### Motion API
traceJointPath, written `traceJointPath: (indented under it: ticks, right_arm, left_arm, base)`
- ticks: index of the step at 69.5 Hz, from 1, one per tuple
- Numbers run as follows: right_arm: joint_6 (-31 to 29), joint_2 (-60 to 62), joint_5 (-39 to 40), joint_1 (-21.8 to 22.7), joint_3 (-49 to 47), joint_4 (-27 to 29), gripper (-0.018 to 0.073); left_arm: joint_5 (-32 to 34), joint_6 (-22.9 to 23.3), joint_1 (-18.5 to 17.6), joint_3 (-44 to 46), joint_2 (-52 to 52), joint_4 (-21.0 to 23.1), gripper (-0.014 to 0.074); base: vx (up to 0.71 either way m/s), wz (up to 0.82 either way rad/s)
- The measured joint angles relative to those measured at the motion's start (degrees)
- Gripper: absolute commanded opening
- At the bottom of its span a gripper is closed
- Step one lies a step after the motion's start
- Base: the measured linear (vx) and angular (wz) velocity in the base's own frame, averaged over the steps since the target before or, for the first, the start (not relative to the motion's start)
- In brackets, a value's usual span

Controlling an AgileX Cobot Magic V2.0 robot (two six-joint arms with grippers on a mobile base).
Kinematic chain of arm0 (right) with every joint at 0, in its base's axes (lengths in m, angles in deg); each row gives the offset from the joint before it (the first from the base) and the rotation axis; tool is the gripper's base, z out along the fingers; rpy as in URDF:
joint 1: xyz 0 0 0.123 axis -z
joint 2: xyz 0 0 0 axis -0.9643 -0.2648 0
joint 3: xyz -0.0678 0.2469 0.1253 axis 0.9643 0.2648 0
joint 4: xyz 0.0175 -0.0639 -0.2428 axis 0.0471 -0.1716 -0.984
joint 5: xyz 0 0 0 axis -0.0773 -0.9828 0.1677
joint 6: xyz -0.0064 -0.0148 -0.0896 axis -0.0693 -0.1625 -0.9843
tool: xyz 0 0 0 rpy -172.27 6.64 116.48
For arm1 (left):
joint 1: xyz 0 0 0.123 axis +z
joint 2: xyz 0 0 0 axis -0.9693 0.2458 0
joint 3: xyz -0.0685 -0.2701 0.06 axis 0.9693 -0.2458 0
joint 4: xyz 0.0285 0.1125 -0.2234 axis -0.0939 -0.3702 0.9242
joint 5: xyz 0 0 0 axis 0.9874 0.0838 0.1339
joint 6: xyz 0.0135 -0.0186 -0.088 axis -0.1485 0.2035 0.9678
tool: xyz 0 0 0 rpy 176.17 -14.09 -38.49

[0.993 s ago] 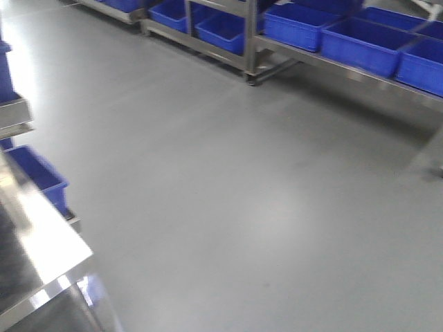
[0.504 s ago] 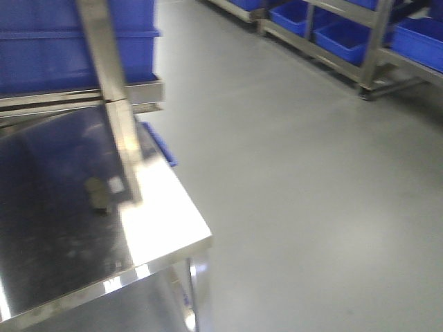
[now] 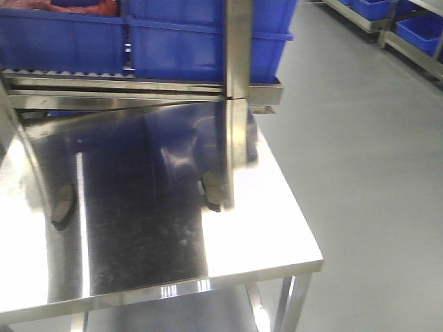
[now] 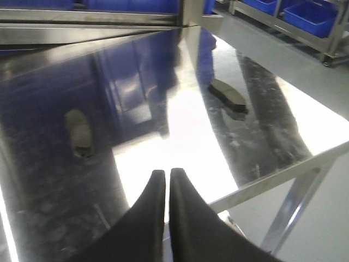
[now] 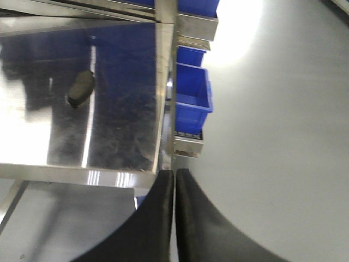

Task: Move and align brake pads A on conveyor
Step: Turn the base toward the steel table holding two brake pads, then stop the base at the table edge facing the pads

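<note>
Two dark grey brake pads lie flat on the shiny steel table: one at the left, one near the middle. In the left wrist view they show as the left pad and the right pad. My left gripper is shut and empty, above the table's near edge, short of both pads. My right gripper is shut and empty, off the table's corner over the floor; one pad lies far from it. The conveyor shows behind the table, under the blue bins.
A steel upright post stands at the table's back. Blue bins sit on the conveyor behind it. A blue bin sits low beside the table. Grey floor lies to the right, with bin racks beyond.
The front view has swung left from open floor onto the steel table. The table and two pads now fill the view and look closer.
</note>
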Motion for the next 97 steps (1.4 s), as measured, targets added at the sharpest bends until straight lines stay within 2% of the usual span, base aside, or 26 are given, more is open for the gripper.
traceJointPath:
  ticks: [38,97]
  right_arm:
    - [0.0,0.0,0.0,0.0,0.0,0.0,-0.0007]
    - [0.0,0.0,0.0,0.0,0.0,0.0,-0.0007]
  left_arm:
    - [0.0,0.0,0.0,0.0,0.0,0.0,-0.0006]
    - [0.0,0.0,0.0,0.0,0.0,0.0,-0.0006]
  base:
    - [0.12,0.21]
    - [0.11,0.04]
